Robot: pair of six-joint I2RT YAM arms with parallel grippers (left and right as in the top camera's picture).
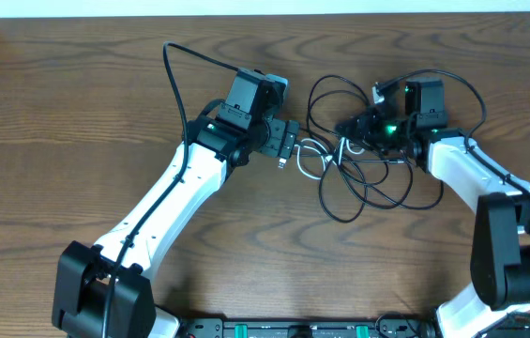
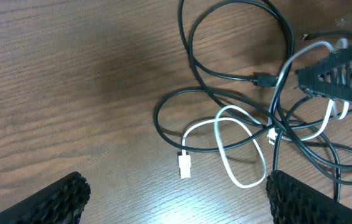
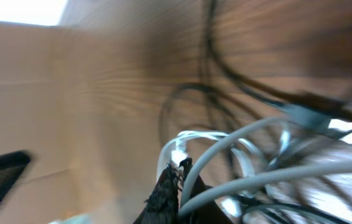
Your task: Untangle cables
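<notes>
Left gripper [image 1: 287, 144] is wide open and holding nothing. Right gripper [image 1: 351, 129] is fully closed and looks pinched on the white cord [image 2: 244, 185], which rises off the table [image 2: 70, 93] to its fingers. The wrist view is blurred, so that grip is a judgement. The tangle sits between the two grippers: just ahead of the left one, under and around the right one. The black cord [image 2: 190, 50] loops out to the far side of the right gripper. The white plug [image 2: 184, 165] lies just in front of the open left jaws and roughly centred between them. Its long axis runs along the left gripper's approach line, tip facing back at the gripper, cord leaving the far end. The black plug [image 2: 263, 79] lies further ahead and crosswise to that line, tip toward the right gripper. Both cords should be light, limp and thin. I expect them to drag as a clump rather than lift apart, and the smooth jackets may slip in a loose pinch. The plugs are the only stiff parts and will snag at crossings. Best hold for the left gripper is probably the white plug body or the cord right behind it. The crossings near the right gripper are too dense to pick one strand.
</notes>
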